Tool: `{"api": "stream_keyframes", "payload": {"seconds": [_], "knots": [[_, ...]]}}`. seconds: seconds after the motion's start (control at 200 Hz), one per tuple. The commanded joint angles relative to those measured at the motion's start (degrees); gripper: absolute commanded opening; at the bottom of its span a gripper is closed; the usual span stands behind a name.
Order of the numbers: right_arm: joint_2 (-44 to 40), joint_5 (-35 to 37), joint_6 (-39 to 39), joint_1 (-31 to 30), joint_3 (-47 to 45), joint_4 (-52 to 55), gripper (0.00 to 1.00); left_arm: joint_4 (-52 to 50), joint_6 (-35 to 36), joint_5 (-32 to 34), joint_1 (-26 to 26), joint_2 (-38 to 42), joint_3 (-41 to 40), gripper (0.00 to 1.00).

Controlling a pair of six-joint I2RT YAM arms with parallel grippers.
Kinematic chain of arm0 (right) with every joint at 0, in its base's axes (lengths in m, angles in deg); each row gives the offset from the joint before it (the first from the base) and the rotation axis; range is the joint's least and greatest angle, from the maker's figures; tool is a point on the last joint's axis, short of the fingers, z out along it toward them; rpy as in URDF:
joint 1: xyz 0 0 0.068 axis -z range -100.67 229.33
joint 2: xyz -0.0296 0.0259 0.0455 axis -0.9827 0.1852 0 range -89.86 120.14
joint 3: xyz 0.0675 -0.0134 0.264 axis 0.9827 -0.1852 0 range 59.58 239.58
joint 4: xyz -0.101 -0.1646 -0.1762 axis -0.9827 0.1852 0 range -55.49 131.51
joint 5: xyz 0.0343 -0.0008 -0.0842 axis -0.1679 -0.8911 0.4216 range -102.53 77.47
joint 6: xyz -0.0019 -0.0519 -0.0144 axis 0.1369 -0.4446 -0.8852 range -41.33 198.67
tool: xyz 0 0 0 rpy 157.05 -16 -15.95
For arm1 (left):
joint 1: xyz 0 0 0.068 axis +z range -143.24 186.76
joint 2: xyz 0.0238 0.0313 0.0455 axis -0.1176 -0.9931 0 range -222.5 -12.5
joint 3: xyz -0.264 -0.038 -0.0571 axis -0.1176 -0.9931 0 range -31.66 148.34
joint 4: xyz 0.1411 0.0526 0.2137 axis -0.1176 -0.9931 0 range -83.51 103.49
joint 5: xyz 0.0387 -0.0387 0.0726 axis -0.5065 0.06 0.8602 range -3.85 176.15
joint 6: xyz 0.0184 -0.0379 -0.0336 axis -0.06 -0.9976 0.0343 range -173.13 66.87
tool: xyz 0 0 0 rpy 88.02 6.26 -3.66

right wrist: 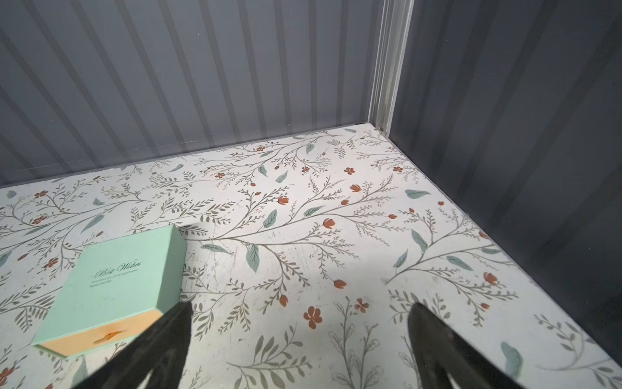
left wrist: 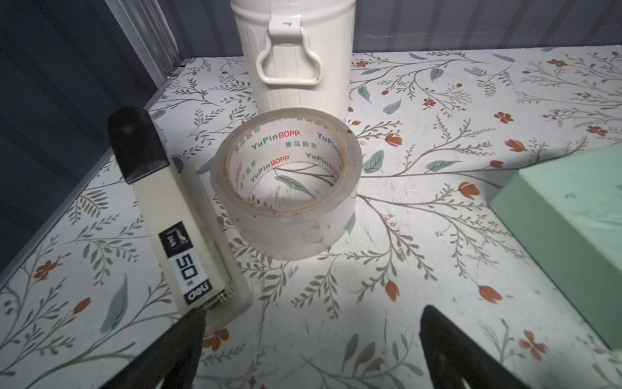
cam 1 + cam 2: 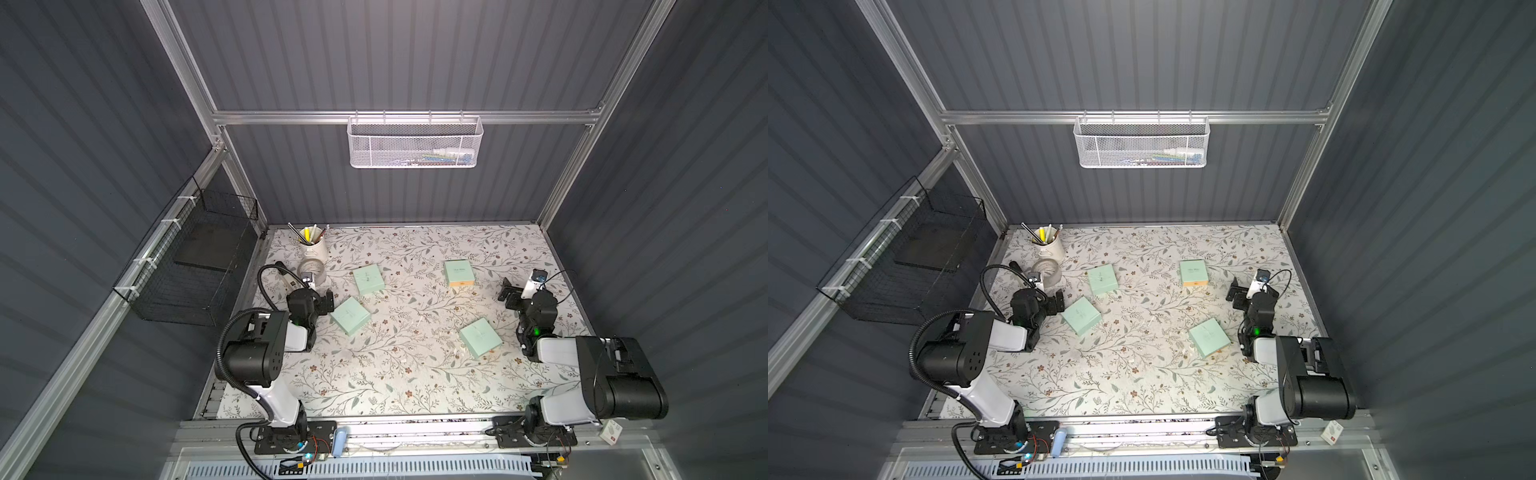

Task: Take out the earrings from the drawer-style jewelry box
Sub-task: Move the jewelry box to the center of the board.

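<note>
Both top views: drawer-style jewelry box point(image 3: 459, 272) point(image 3: 1194, 272), mint sleeve, orange front, back right of centre on floral counter point(image 3: 415, 374); three more mint boxes point(image 3: 368, 279) nearby; earrings out of sight.

Left wrist: left end effector point(image 2: 311, 316) jaws wide apart, empty; tape roll point(image 2: 286, 188) ahead, white pen cup point(image 2: 292, 50) behind.

Right wrist: right end effector point(image 1: 299, 310) spread wide, empty; jewelry box just beside one finger, drawer front flush with sleeve.

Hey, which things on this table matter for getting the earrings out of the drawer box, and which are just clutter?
Job: mint box with orange drawer front; left gripper and right gripper, both open. No earrings visible. Three more mint boxes: cannot tell if needed.

Clutter: tape roll; white pen pot; black-and-white tool beside the tape; white mesh basket; black wire basket.
</note>
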Motion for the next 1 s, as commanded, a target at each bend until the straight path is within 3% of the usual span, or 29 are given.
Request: {"api": "stream_keyframes", "payload": {"seconds": [0.0, 0.991], "knots": [[0.2, 0.1, -0.3, -0.2, -0.2, 0.2, 0.99, -0.4, 1.2, -1.4, 0.4, -0.1, 1.0, 1.0], [0.2, 0.2, -0.3, -0.1, -0.4, -0.1, 0.99, 0.4, 0.9, -0.7, 0.5, 0.0, 0.6, 1.0]]}}
